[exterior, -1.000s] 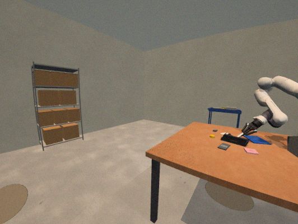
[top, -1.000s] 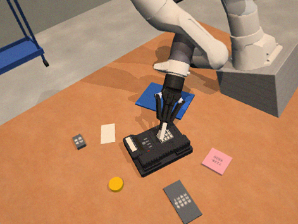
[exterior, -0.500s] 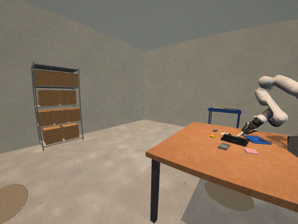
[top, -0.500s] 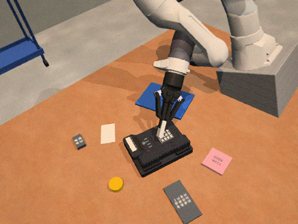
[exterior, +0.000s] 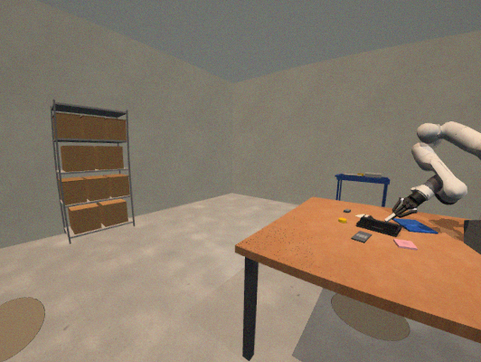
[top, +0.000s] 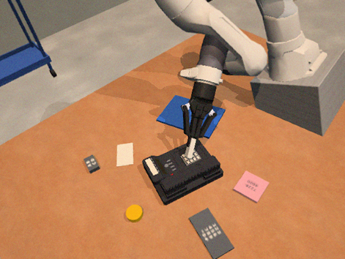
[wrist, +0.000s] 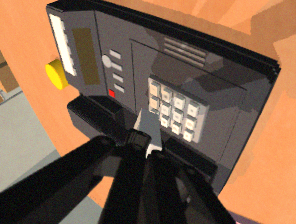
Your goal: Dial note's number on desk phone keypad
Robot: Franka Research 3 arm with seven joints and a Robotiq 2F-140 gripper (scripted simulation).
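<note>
I have the claw (top: 191, 150) pinched together, gripping nothing, its tip over the keypad (wrist: 175, 109) of the phone (top: 183, 172) mid-table (top: 60, 228); in the wrist view the keys lie toward one o'clock from the tip.

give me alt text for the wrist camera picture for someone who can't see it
The gripper, its jaws shut together and holding nothing, points at the light keypad of a black desk phone on an orange table. A yellow disc lies beyond the phone's far corner.
</note>
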